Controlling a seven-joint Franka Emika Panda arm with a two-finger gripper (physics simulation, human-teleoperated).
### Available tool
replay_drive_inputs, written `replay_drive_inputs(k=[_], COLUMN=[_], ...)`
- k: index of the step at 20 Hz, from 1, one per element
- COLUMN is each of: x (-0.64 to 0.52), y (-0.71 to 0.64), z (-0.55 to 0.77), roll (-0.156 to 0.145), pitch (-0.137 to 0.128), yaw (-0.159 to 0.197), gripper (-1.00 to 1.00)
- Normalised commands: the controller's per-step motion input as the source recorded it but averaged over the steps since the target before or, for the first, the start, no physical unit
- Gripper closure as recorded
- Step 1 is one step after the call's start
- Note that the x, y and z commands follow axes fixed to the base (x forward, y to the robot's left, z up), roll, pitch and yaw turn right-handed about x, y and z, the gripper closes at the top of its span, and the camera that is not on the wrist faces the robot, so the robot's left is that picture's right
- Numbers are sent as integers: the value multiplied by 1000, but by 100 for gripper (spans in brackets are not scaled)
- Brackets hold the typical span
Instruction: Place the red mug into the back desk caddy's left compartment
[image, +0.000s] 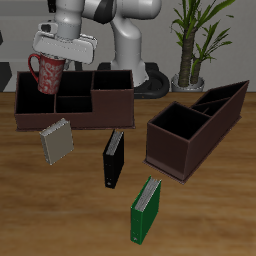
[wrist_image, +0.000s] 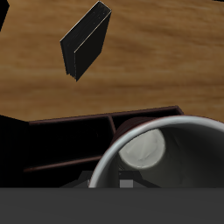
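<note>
The gripper (image: 52, 58) hung over one end of the back desk caddy (image: 75, 100), its fingers clasped on the rim of the red mug (image: 47, 72). The mug was held upright above the left compartment (image: 38, 98), the large undivided section at that end of the box, with its base about level with the caddy's rim; whether it touched the floor or walls of the compartment could not be told. Its red loop handle stuck out toward the caddy's outer end.

In the wrist view the red mug (wrist_image: 162, 153) filled much of the frame, its pale rim curving round a grey-white inside (the fingertips themselves were too blurred to make out). Past the rim ran the dark brown wall of the back desk caddy (wrist_image: 79, 119), with black interior below it.

On the wooden table (image: 220, 190) in front of the caddy lay a grey book (image: 57, 141), a black book (image: 113, 159) and, nearer the front edge, a green book (image: 147, 208). The black book (wrist_image: 85, 39) also showed in the wrist view, beyond the caddy wall. The long narrow caddy (image: 195, 128) sat well apart, angled across the table.
</note>
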Motion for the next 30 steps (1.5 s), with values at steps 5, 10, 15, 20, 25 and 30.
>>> replay_drive_inputs(k=[5,10,15,20,25,30], x=[21,46,39,32,30,58], y=[-217,-201,-50,-7,31,30], z=[29,61,-72,-107,-224,-245], roll=[-7,-36,1,10,20,4], pitch=[5,-14,11,21,39,58], yaw=[6,8,-2,12,-14,-5], gripper=[100,100,100,100,100,100])
